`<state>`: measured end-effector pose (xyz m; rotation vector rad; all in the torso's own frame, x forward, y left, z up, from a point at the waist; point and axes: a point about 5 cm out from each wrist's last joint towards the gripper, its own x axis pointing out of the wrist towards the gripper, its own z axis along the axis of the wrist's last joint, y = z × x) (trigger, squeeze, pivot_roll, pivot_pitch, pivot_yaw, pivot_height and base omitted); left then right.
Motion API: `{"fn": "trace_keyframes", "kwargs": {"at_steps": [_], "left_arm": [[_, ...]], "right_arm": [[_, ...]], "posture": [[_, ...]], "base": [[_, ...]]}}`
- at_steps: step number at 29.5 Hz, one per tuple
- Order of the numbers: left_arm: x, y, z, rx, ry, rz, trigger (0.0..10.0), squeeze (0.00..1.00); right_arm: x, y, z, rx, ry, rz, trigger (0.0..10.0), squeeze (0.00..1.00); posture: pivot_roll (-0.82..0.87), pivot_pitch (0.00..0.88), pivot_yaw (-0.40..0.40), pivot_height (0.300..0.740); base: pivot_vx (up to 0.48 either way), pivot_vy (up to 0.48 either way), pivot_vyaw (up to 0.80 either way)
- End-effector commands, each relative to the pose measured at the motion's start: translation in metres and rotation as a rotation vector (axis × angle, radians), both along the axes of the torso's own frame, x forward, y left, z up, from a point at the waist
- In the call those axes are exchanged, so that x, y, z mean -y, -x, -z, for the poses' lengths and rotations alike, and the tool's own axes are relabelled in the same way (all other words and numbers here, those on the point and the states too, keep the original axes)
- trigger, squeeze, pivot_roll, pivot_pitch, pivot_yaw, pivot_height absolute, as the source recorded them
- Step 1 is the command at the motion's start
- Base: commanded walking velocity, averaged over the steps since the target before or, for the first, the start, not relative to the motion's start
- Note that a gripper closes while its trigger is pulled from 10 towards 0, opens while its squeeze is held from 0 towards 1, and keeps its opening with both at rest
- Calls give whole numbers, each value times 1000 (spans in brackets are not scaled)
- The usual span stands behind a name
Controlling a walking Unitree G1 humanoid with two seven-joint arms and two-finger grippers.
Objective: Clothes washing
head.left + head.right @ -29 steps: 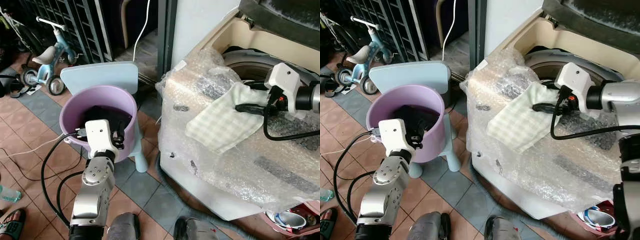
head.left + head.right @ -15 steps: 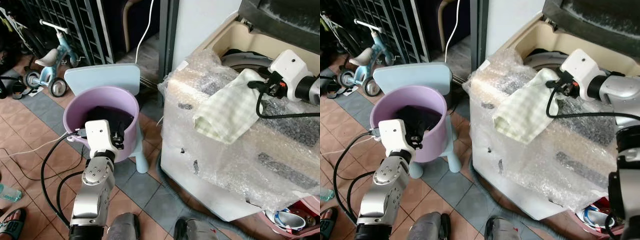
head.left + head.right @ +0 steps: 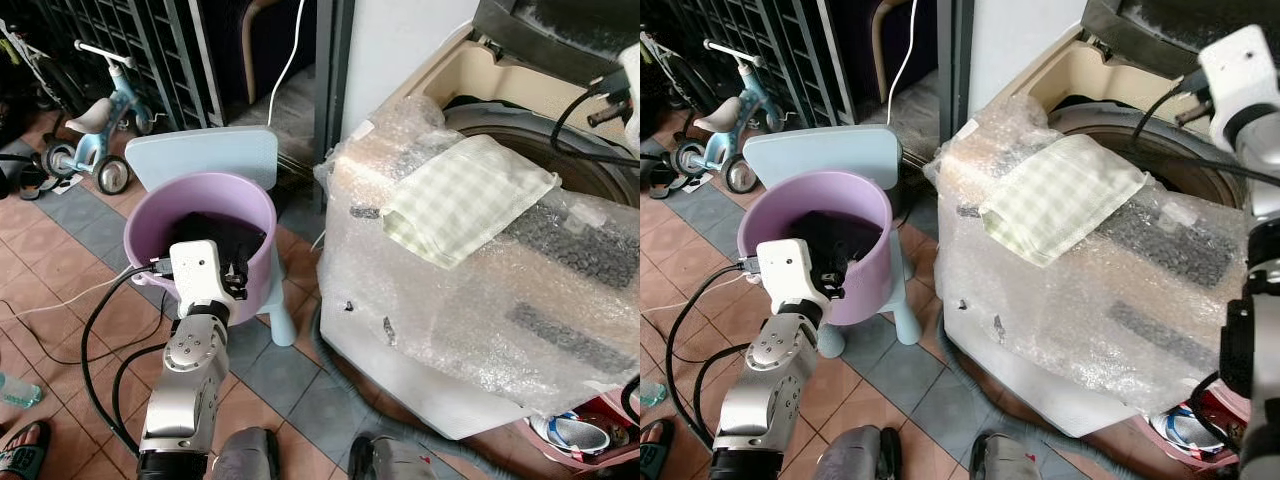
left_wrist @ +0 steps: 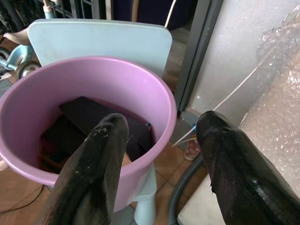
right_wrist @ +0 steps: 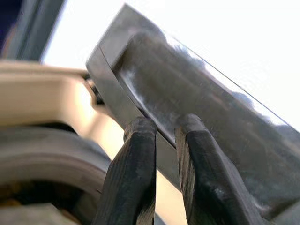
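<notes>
1 checked cloth [image 3: 467, 196] lies released on the washing machine's [image 3: 480, 300] bubble-wrapped front edge, beside the drum, and may slide off. Right gripper [image 5: 161, 173], fingers nearly closed and empty, is raised; left gripper [image 4: 159, 164] gapes above the purple bucket [image 3: 150, 215].

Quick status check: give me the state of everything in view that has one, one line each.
washing machine lid: raised, tub open
checked cloth: lying loose on the bubble wrap, not held
purple bucket: upright on the blue stool, dark boxy things inside
left gripper: open, empty, by the bucket
right gripper: nearly closed, empty, raised
</notes>
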<state>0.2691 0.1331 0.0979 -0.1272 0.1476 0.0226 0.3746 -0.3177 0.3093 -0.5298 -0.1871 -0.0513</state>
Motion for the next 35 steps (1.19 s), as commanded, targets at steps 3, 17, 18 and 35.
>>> {"fn": "trace_keyframes", "kwargs": {"at_steps": [3,17,18,35], "left_arm": [[2,1,0,-4,8,-2,10000,0],[3,-1,0,-2,11,11,10000,0],[3,-1,0,-2,11,11,10000,0],[3,1,1,-6,16,3,10000,0]], "right_arm": [[-26,1,-9,12,-182,-364,10000,1000],[-60,32,80,-461,183,-780,10000,1000],[-61,34,82,-469,189,-784,10000,1000],[-63,31,102,-448,254,-659,0,0]], "posture": [[17,112,7,740],[5,103,11,740],[5,103,11,740],[8,109,5,740]], "base": [[0,0,0],[0,0,0],[0,0,0],[0,0,0]]}}
